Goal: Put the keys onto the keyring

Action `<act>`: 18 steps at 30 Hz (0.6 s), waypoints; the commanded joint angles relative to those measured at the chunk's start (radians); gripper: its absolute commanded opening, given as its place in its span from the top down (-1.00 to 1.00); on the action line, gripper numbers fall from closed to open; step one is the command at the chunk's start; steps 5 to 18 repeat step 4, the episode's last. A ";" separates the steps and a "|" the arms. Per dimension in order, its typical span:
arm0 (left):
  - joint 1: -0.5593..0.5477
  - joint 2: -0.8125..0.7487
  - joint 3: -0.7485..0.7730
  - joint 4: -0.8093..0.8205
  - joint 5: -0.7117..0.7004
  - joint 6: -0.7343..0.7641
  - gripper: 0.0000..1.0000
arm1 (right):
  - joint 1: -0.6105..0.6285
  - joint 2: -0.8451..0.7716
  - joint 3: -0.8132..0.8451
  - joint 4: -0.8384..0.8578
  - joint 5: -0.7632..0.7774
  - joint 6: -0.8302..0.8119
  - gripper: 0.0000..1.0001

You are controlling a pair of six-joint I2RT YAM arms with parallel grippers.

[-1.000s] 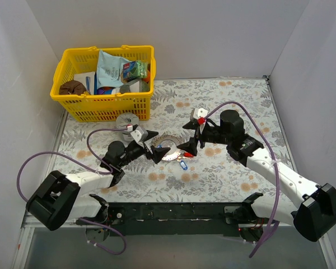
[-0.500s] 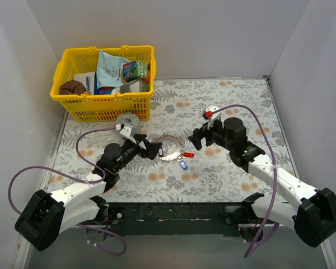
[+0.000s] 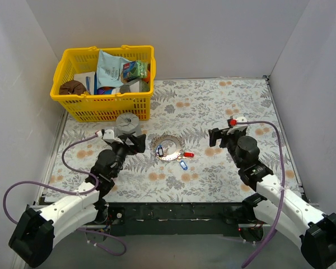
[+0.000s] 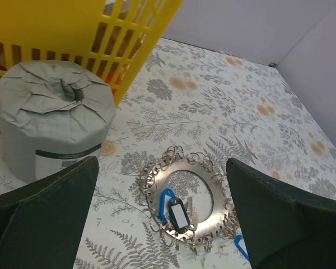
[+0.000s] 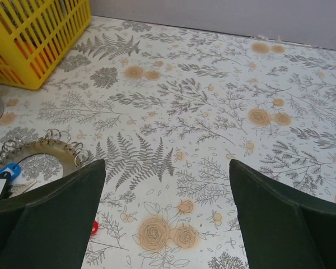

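Observation:
The silvery keyring (image 3: 168,141) lies flat mid-table, edged with small wire loops. A blue-tagged key (image 3: 159,150) lies on its left band; a red key (image 3: 189,154) and another blue key (image 3: 182,165) lie on the cloth just off its right side. In the left wrist view the keyring (image 4: 218,198) carries a blue tag (image 4: 164,201) and a black tag (image 4: 178,216). My left gripper (image 3: 135,141) stands open and empty left of the ring. My right gripper (image 3: 215,136) is open and empty, well to the ring's right; its view catches the ring's edge (image 5: 39,147).
A grey wrapped roll (image 3: 126,122) stands just behind my left gripper. The yellow basket (image 3: 103,106) full of packets sits at the back left. White walls close in the floral cloth on three sides.
Both arms have drawn back from the keyring, the left toward the left, the right toward the right. The red key stays on the cloth by the ring.

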 commanded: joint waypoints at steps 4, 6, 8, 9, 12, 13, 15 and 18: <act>-0.005 -0.031 -0.024 -0.028 -0.237 -0.053 -0.96 | -0.008 0.004 -0.020 0.171 0.167 -0.038 -0.97; -0.005 -0.031 -0.024 -0.028 -0.237 -0.053 -0.96 | -0.008 0.004 -0.020 0.171 0.167 -0.038 -0.97; -0.005 -0.031 -0.024 -0.028 -0.237 -0.053 -0.96 | -0.008 0.004 -0.020 0.171 0.167 -0.038 -0.97; -0.005 -0.031 -0.024 -0.028 -0.237 -0.053 -0.96 | -0.008 0.004 -0.020 0.171 0.167 -0.038 -0.97; -0.005 -0.031 -0.024 -0.028 -0.237 -0.053 -0.96 | -0.008 0.004 -0.020 0.171 0.167 -0.038 -0.97; -0.005 -0.031 -0.024 -0.028 -0.237 -0.053 -0.96 | -0.008 0.004 -0.020 0.171 0.167 -0.038 -0.97; -0.005 -0.031 -0.024 -0.028 -0.237 -0.053 -0.96 | -0.008 0.004 -0.020 0.171 0.167 -0.038 -0.97; -0.005 -0.031 -0.024 -0.028 -0.237 -0.053 -0.96 | -0.008 0.004 -0.020 0.171 0.167 -0.038 -0.97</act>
